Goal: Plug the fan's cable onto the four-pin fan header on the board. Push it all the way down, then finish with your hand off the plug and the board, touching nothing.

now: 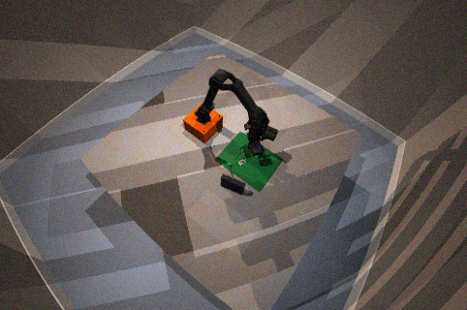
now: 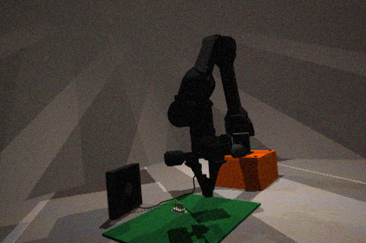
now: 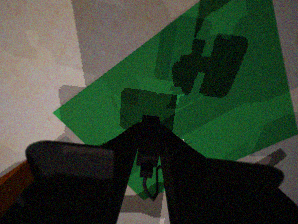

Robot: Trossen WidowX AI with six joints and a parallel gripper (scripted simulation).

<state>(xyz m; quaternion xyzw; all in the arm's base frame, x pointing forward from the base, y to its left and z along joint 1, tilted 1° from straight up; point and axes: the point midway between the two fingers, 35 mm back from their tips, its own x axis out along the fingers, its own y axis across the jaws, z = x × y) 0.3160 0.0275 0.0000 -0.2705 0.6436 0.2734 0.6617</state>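
Observation:
The green board (image 1: 262,180) (image 2: 243,206) (image 3: 220,127) lies flat. The pale four-pin header (image 1: 241,162) (image 2: 178,208) stands on it, its pins bare; the fingers mostly hide it in the wrist view. My gripper (image 1: 256,151) (image 2: 207,193) (image 3: 150,127) points down, low over the board and to one side of the header. It is shut on the dark fan plug (image 3: 146,166), which shows between the fingers in the wrist view; the fingers hide the rest. The thin cable (image 2: 194,184) (image 3: 149,194) loops from the plug toward the black fan (image 1: 233,183) (image 2: 124,191).
The fan stands upright just beyond the board's edge, on the header side. The arm rises from an orange base block (image 1: 194,129) (image 2: 267,175) beyond an adjacent side of the board. The cable runs low across the board near the header. Strong shadows fall across the board.

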